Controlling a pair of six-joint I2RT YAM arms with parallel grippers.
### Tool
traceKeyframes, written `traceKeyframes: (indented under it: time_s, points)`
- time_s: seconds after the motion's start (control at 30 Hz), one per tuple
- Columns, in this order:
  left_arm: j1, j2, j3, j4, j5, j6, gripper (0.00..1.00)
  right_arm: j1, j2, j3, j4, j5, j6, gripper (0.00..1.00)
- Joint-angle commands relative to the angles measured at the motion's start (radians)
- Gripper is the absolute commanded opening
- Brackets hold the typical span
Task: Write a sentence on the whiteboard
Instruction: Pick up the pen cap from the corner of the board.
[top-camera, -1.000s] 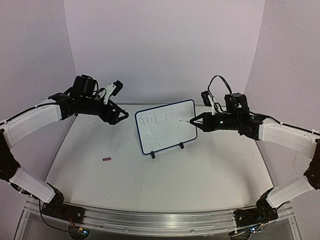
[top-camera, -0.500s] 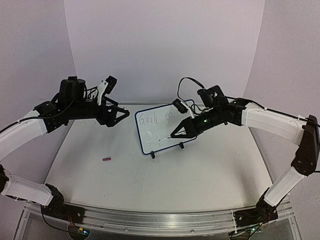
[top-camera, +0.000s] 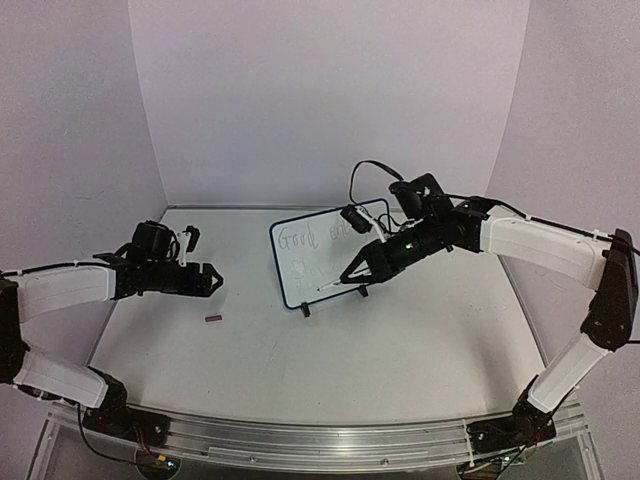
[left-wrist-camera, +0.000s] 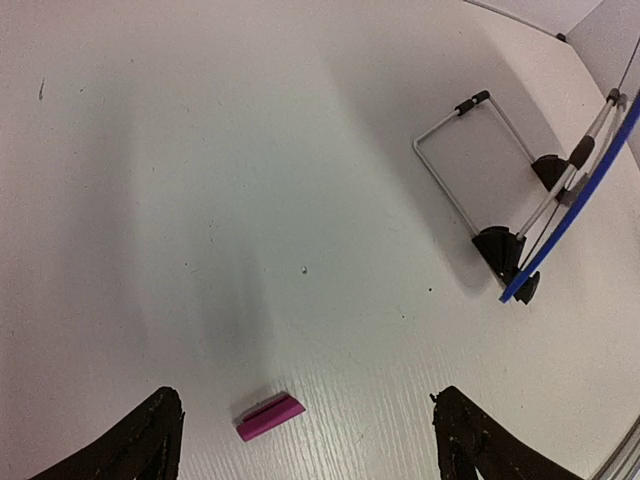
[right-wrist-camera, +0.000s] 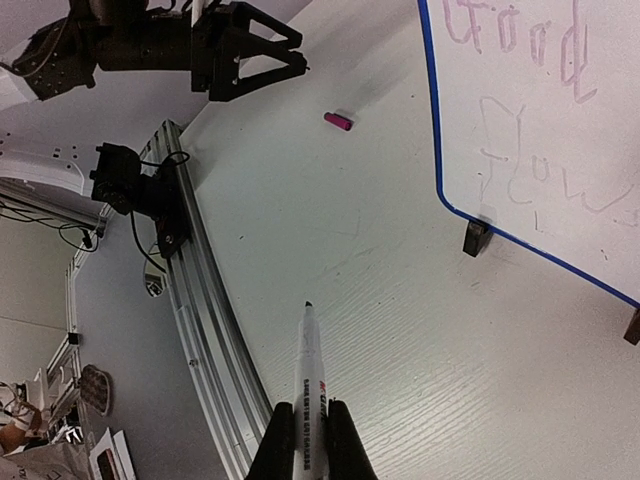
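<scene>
Here the right gripper (top-camera: 352, 273) pinches a slim white marker (right-wrist-camera: 309, 385) by the blue-rimmed rectangular whiteboard (top-camera: 305, 262), while the left gripper (top-camera: 213, 281) gapes empty over a magenta piece (left-wrist-camera: 270, 416)

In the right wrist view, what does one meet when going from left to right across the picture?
left tool → small pink piece → whiteboard. The marker held in the right tool is left out; its place in the order is unclear.
</scene>
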Motion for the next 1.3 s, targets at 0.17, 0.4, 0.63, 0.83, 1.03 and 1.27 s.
traceKeyframes:
  time_s: [0.17,0.4,0.63,0.83,1.03,1.27]
  points:
    - [0.032,0.226,0.066,0.090,0.046,-0.051,0.84,0.001,-0.043,-0.022,0.003,0.052,-0.014,0.00]
    - [0.033,0.293,0.077,0.080,0.133,-0.048,0.83,0.000,-0.052,-0.031,0.006,0.066,-0.013,0.00]
    - [0.032,0.327,0.063,0.062,0.170,-0.033,0.81,0.001,-0.043,-0.028,0.010,0.060,-0.013,0.00]
    - [0.032,0.355,0.071,0.044,0.200,-0.047,0.81,0.000,-0.051,-0.038,0.015,0.068,-0.009,0.00]
    - [0.030,0.350,0.043,0.014,0.208,-0.076,0.80,0.001,-0.066,-0.056,0.023,0.078,-0.005,0.00]
    - [0.007,0.292,0.034,-0.059,0.218,-0.113,0.80,0.000,-0.066,-0.053,0.027,0.082,-0.008,0.00]
